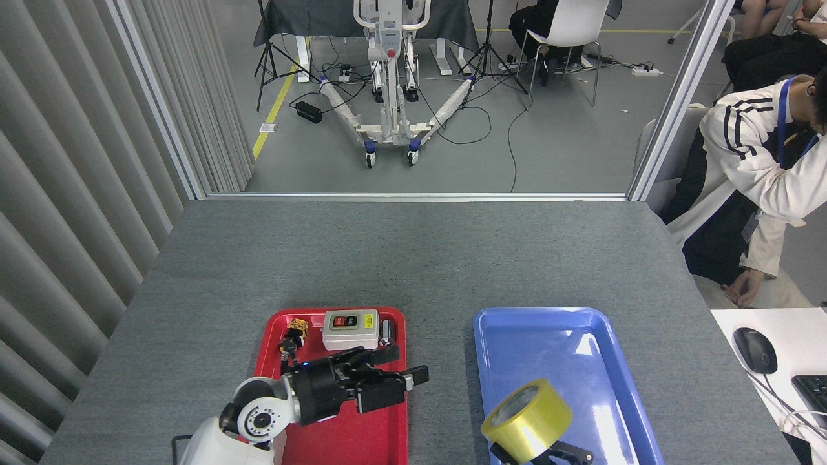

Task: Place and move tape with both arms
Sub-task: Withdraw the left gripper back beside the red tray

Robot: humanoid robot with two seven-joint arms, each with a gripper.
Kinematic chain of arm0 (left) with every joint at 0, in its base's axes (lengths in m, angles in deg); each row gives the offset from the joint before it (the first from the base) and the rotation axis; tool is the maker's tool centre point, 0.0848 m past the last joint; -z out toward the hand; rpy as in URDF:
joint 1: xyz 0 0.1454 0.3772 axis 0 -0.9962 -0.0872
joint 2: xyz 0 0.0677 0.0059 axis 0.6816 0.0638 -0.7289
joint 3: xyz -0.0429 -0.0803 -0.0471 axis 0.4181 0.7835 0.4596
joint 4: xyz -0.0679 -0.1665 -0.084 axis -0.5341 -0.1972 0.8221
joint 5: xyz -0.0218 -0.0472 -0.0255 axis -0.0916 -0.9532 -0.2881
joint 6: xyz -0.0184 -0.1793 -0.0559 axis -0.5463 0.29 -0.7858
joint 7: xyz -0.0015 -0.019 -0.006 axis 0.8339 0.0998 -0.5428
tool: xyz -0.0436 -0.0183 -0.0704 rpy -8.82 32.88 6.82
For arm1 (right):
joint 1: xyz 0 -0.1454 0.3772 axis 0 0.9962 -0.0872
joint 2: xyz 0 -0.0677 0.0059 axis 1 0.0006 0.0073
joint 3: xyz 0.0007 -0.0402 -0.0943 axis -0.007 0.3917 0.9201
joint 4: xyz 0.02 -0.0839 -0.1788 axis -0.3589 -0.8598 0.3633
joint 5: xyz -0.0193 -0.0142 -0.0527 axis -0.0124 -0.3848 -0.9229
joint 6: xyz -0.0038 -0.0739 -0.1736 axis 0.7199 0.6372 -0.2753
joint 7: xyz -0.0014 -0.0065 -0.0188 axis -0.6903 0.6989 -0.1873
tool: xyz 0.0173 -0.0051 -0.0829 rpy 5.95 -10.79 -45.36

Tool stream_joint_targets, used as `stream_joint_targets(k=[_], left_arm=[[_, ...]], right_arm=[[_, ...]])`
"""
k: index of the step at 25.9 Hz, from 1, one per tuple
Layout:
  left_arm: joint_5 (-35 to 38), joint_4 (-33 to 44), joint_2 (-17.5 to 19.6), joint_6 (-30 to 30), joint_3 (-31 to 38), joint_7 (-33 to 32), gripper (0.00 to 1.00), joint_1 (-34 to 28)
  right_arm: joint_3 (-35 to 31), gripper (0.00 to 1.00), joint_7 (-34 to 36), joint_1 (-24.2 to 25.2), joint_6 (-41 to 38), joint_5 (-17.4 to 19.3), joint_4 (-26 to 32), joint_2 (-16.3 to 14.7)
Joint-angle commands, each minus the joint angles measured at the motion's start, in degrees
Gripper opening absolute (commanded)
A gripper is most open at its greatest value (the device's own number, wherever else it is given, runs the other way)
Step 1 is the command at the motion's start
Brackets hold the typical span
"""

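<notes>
The left hand (394,381) hangs open-fingered over the red tray (274,323), while the right hand (549,454) carries the tape (526,421) above the blue tray (581,316), not yet set down.

Your left arm comes in from the lower left: a white link, then a white round joint, then a black cylindrical wrist showing a small blue light. At its far end your black three-fingered left gripper (394,374) points to the right and slightly away from you, its fingers spread apart with nothing between them. Of your right arm you see only a black gripper (555,453) at the bottom edge; its fingers are closed on the yellow tape roll.
</notes>
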State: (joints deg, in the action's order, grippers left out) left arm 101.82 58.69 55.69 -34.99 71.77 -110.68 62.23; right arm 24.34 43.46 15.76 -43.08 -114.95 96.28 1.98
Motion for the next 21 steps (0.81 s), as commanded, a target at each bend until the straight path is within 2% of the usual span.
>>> stream_joint_targets(k=[1, 4, 5, 7, 8, 9, 14, 16, 18, 21], left_arm=[[5.71, 3.93, 3.67, 5.53, 2.01, 10.34, 0.99, -4.13], [20.48, 8.59, 3.76, 8.17, 1.31, 27.04, 0.99, -9.14], [24.61, 10.70, 3.76, 10.37, 0.34, 34.78, 0.99, -11.51], [30.15, 12.99, 3.93, 16.34, -2.73, 49.10, 0.99, -15.03], [31.64, 13.16, 4.29, 19.86, -4.23, 54.20, 0.99, -15.91], [32.79, 13.16, 4.73, 22.93, -5.54, 56.49, 0.99, -16.35], [31.38, 12.28, 6.13, 33.48, -6.42, 53.15, 1.00, -15.82], [30.68, 11.76, 7.45, 35.77, -3.70, 49.10, 1.00, -15.38], [30.33, 11.49, 9.91, 35.50, -0.89, 46.12, 1.00, -15.12], [30.33, 11.76, 10.09, 35.59, -0.97, 45.50, 1.00, -15.64]], right_arm=[[-2.82, 0.00, -13.58, -2.07, 5.18, 2.31, 0.97, -0.62], [-3.52, 0.00, -32.30, -5.67, 7.73, 6.88, 1.59, -2.11], [-3.52, 0.00, -38.46, -6.81, 8.44, 8.11, 1.85, -2.11], [-3.52, 0.00, -49.44, -8.83, 9.40, 10.05, 2.91, -2.11], [-3.52, 0.00, -54.19, -10.33, 9.49, 11.10, 3.08, -2.20], [-3.52, 0.00, -58.93, -11.65, 9.49, 12.51, 3.08, -2.11], [-3.35, 0.00, -81.43, -17.01, 12.74, 22.88, 3.17, -1.76], [-3.26, 0.00, -87.76, -18.94, 14.76, 24.11, 3.08, -1.50], [-3.17, 0.01, -92.60, -20.26, 16.61, 24.11, 3.08, -1.14], [-3.00, 0.18, -95.06, -21.93, 21.97, 24.11, 2.64, -0.70]])
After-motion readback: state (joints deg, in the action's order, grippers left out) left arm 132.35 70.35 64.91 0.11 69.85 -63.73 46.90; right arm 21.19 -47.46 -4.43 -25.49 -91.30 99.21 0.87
